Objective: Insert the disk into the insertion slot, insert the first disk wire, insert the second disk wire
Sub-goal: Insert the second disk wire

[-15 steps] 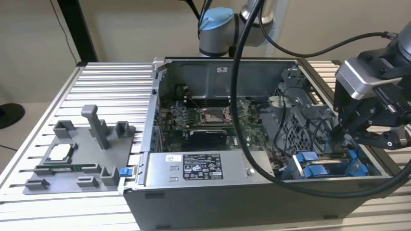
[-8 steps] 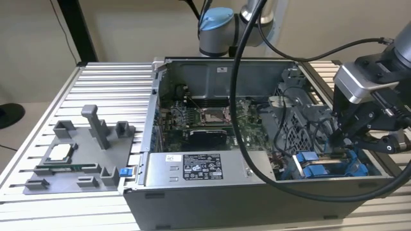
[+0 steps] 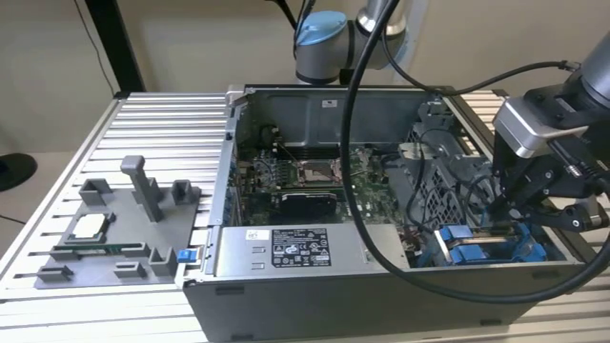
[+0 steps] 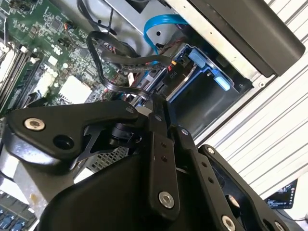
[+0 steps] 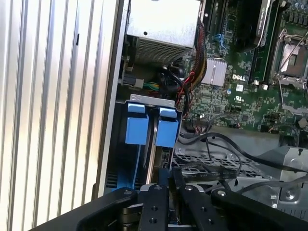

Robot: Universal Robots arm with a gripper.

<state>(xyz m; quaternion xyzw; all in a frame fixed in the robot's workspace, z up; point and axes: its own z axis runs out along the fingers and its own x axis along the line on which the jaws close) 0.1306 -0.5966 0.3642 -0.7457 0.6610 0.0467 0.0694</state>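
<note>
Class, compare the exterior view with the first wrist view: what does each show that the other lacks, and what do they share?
Exterior view alone: the grey fixture tray on the slatted table, on the exterior view's left of the computer case, plus the arm's base.

First wrist view alone: a close look along the blue rails of the insertion slot and the bundled coloured wires.

Shared: the insertion slot, the motherboard and the gripper at the slot.
</note>
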